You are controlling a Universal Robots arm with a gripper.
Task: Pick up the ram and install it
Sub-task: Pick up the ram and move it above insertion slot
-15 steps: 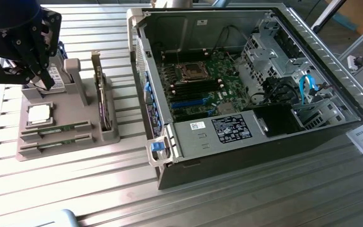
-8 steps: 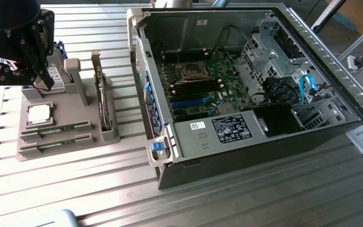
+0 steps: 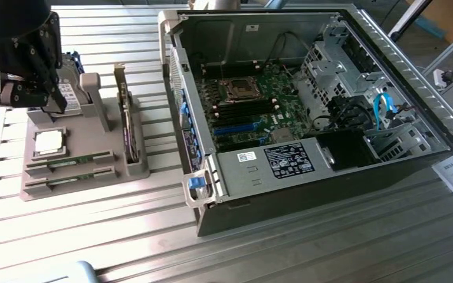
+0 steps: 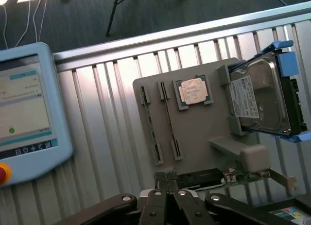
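End effector (image 3: 53, 105) (image 4: 170, 193), closed and empty above the grey moulded parts tray (image 3: 85, 184) (image 4: 199, 132), should in my judgement open, square across the tray's slotted thin green ram stick (image 3: 69, 160) (image 4: 168, 120), and grip mid-length.

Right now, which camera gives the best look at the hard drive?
The wrist view. There the hard drive stands in its grey holder with its whole labelled face showing. In the exterior view the robot's arm covers some of it, and a good part of the drive with its white label shows beside the arm.
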